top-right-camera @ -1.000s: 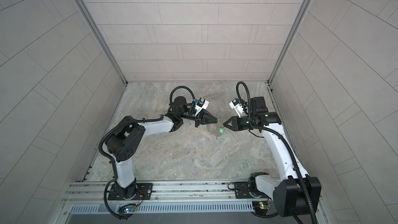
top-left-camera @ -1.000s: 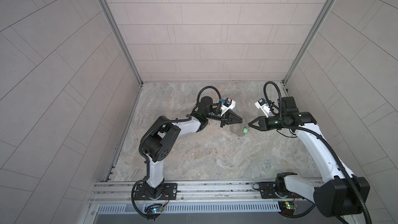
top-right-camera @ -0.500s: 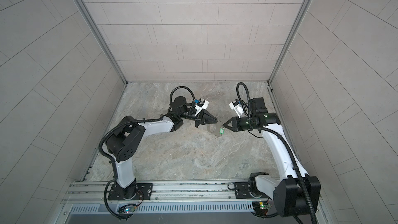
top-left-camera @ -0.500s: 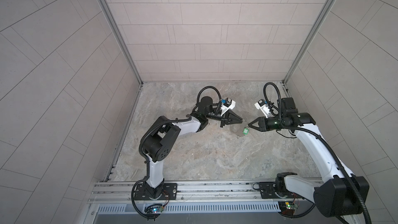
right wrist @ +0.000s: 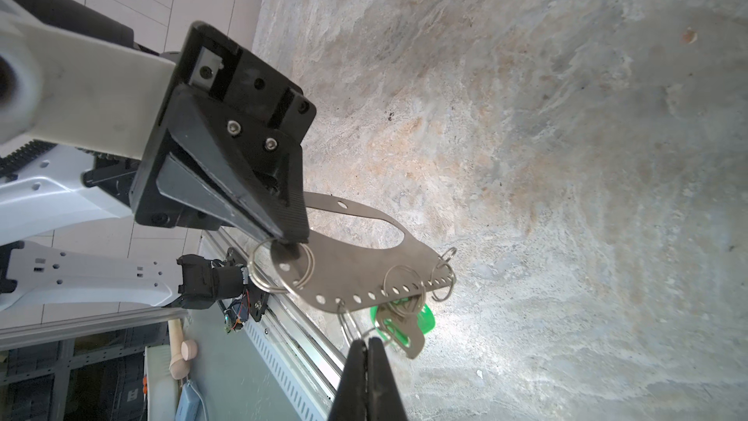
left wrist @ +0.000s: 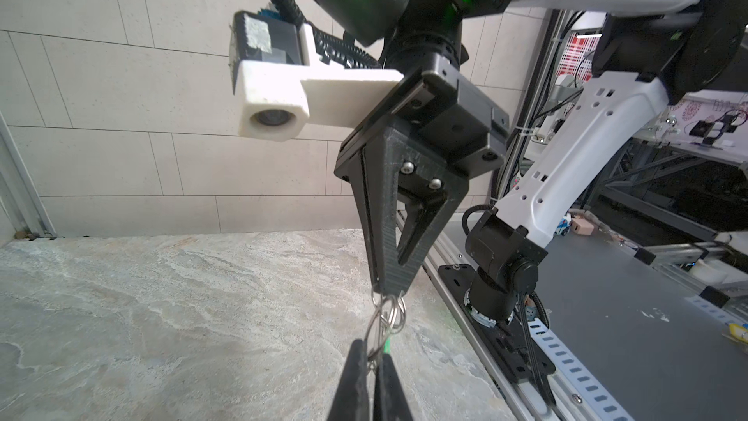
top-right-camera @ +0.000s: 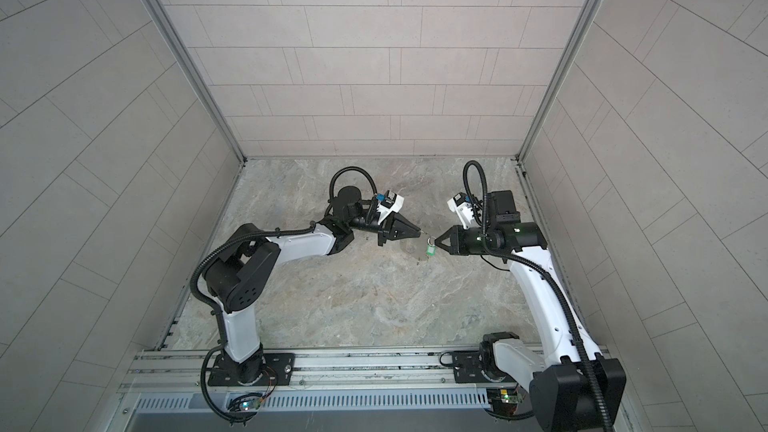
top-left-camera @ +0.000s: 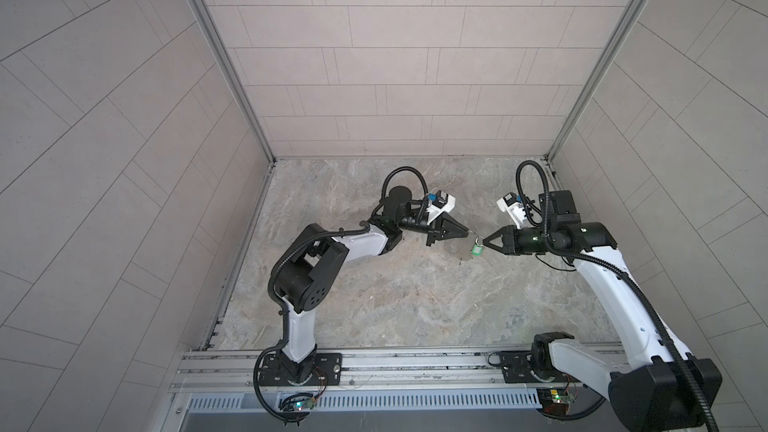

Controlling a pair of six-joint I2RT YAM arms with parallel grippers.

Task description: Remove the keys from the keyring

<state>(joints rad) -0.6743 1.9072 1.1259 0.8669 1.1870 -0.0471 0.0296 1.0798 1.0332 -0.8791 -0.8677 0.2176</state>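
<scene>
**Right wrist view: a grip at both ends**

Right wrist view shows the right tool (right wrist: 366, 344) now pinched shut on a wire loop (right wrist: 346, 324) hanging from the plate's holed edge. A second ago its jaws stood slightly apart, just short of it. The left tool (right wrist: 289, 238) has not shifted and is closed tight on the other end of the keyring (right wrist: 356, 265), beside the largest ring. The grey plate hangs tilted in the air between the two tools, clear of the marbled surface (right wrist: 566, 155). In both top views it sits toward the back and right of centre. One green key (right wrist: 425, 317) dangles under the holed edge, just beside the right tool's tips and still attached. The count is two arms, two tools, one plate, one green key and at least four wire loops along the edge.
</scene>
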